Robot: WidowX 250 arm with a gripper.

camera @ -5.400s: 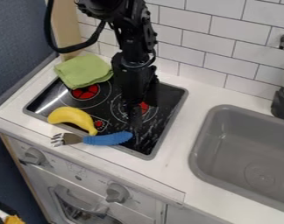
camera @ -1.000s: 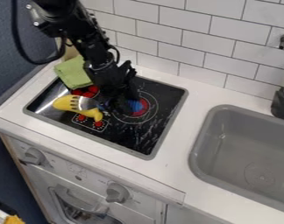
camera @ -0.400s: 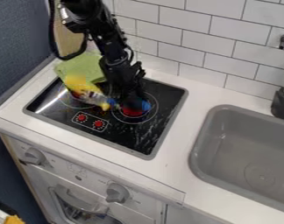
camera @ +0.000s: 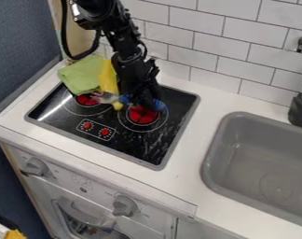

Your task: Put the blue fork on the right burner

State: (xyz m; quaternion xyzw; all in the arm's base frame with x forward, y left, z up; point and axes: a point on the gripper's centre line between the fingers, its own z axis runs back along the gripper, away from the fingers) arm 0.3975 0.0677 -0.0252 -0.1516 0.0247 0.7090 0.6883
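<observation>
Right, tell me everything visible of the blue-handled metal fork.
The fork has a silvery, metal-looking head near the red left burner; its blue handle's end is at the red right burner. The black gripper covers mid-handle; the neck appears to cross the curved yellow banana. Stovetop contact is unclear.

Free room over front of stovetop (camera: 132, 145) and counter strip (camera: 194, 135) beside sink (camera: 225, 142). Banana (camera: 107, 79) and green cloth (camera: 80, 77) crowd left rear; tiled wall (camera: 200, 46) bounds back.

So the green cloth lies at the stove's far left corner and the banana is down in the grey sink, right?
Not the banana: the camera view shows the banana right by the green cloth, which does lie at the stove's far left corner.
</observation>
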